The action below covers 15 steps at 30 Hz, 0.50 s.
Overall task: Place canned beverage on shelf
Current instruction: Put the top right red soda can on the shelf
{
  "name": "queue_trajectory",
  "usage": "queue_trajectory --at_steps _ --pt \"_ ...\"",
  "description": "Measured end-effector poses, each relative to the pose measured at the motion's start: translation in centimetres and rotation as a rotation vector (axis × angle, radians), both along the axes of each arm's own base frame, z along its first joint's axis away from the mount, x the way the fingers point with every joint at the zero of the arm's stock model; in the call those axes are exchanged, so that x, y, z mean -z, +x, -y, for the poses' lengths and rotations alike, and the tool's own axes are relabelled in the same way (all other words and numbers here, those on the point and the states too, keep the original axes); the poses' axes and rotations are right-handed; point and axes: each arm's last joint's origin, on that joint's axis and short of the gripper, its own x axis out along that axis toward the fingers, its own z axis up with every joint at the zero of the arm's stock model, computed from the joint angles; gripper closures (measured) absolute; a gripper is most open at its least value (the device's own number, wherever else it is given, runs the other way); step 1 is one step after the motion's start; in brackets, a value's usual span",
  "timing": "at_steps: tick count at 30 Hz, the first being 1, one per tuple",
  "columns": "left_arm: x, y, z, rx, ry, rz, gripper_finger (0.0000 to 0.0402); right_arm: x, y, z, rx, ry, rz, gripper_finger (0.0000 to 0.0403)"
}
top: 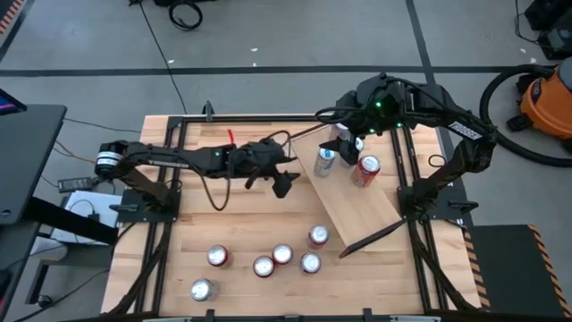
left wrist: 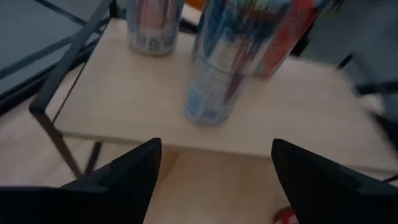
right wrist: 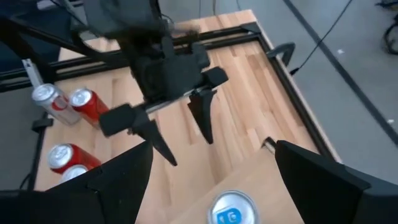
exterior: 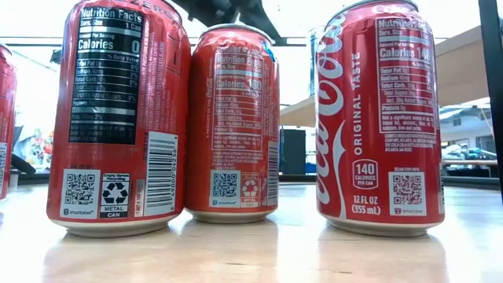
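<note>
Left tool [top: 284,182] is hovering empty, fingers apart, above the tabletop [top: 232,228]. The silver-blue can [top: 325,162] is standing upright on the shelf [top: 362,210], just at the left tool's 2 o'clock. Right tool [top: 350,134], fingers apart, is hanging directly over the shelf's far end, nearer that can.

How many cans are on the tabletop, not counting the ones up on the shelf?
6. One can sits beside the shelf; three cluster just left of it; two lie farther left. More may be hidden.
</note>
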Motion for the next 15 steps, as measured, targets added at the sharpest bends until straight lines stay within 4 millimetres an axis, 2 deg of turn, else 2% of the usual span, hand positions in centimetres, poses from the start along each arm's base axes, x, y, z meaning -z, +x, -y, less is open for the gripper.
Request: queue_trajectory --at_steps 5,9,15 --pt "-0.8 -0.2 0.4 -0.033 -0.099 0.073 0.0086 0.6 0.4 -0.3 -0.044 0.057 -0.007 0.0054" --pt "-1.1 -0.2 0.9 -0.085 -0.257 0.127 0.0086 1.2 1.2 -0.9 -0.113 0.045 0.002 0.0054" --pt "-1.2 -0.1 2.9 -0.04 -0.449 0.16 0.0086 2.2 2.5 -2.4 -0.268 0.05 0.045 0.0054"
